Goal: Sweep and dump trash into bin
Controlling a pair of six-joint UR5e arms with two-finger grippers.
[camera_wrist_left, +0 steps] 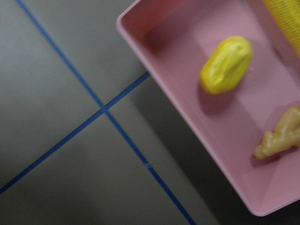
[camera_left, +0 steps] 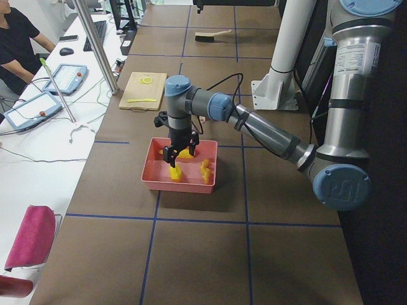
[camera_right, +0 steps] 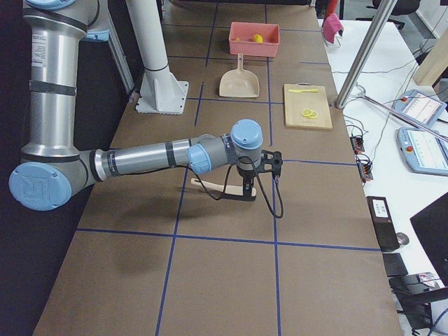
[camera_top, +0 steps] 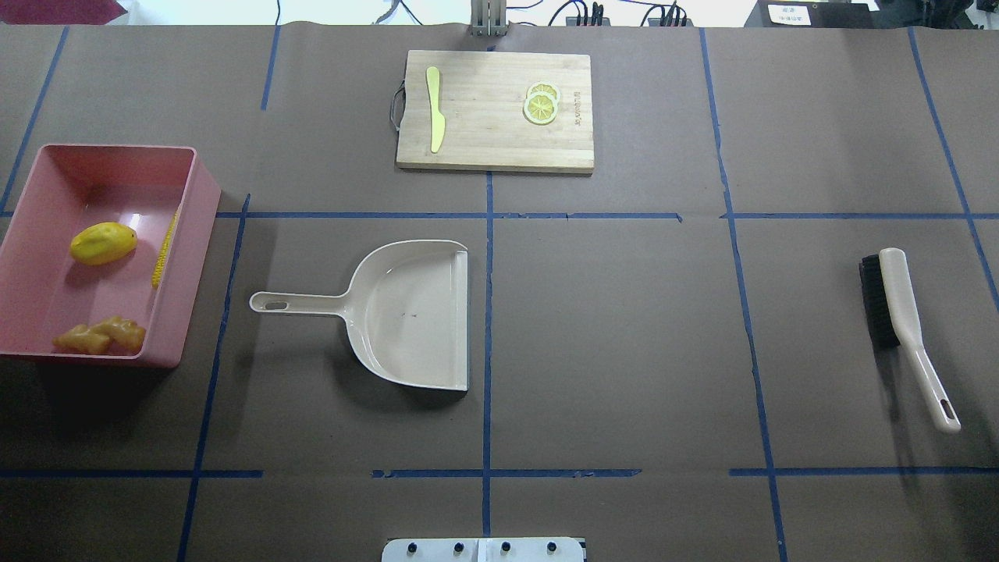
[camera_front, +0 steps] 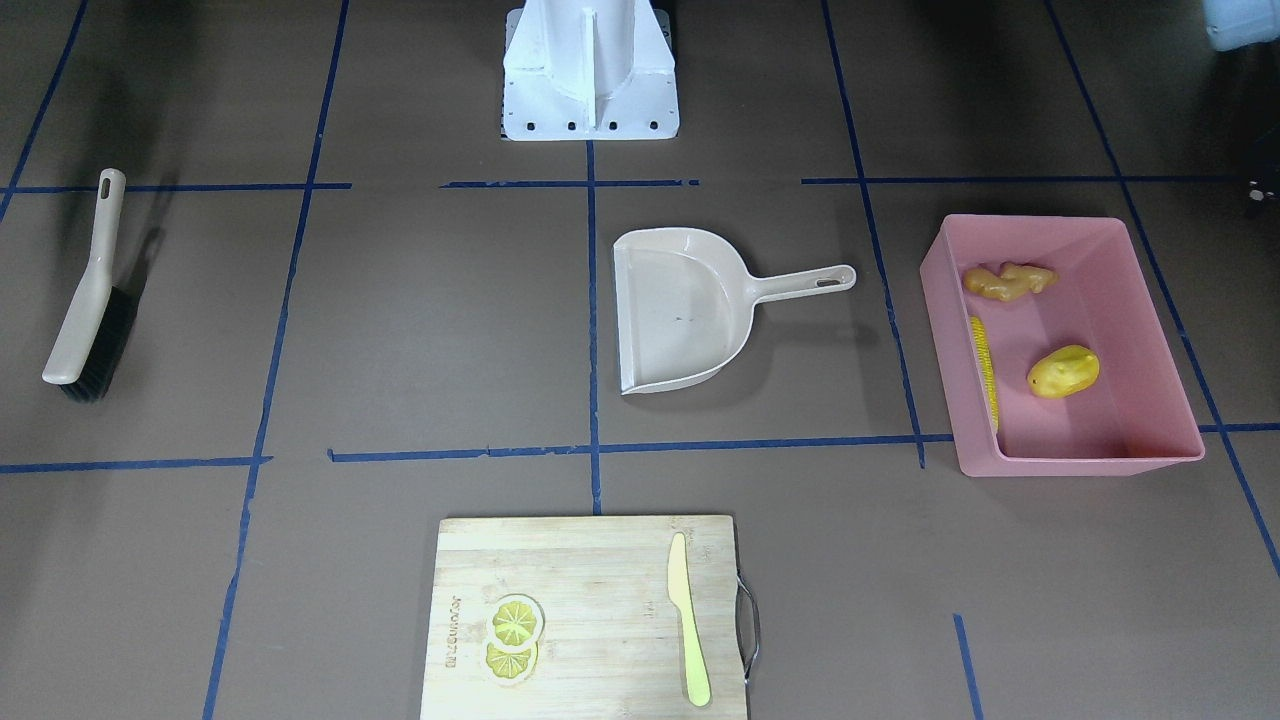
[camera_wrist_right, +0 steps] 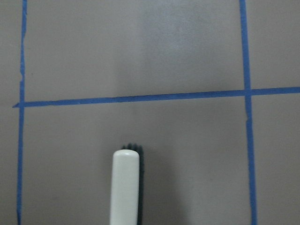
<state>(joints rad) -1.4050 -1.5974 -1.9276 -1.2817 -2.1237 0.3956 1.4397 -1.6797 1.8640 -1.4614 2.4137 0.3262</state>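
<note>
The pink bin (camera_front: 1076, 462) stands on the table at the robot's left, and also shows in the overhead view (camera_top: 190, 265). In it lie the corn cob (camera_front: 987, 365) against one wall, the yellow potato-like lump (camera_front: 1063, 371) and the ginger root (camera_front: 1008, 281). The left wrist view shows the lump (camera_wrist_left: 227, 64) and the ginger (camera_wrist_left: 281, 136). My left gripper (camera_left: 177, 152) hangs over the bin. My right gripper (camera_right: 246, 192) hangs over the brush (camera_right: 220, 190). Both are open.
The beige dustpan (camera_top: 406, 312) lies empty mid-table, handle toward the bin. The brush (camera_top: 905, 320) lies flat at the robot's right. A wooden cutting board (camera_top: 492, 144) with a pale yellow knife (camera_top: 434, 109) and lemon slices (camera_top: 541, 103) sits at the far edge.
</note>
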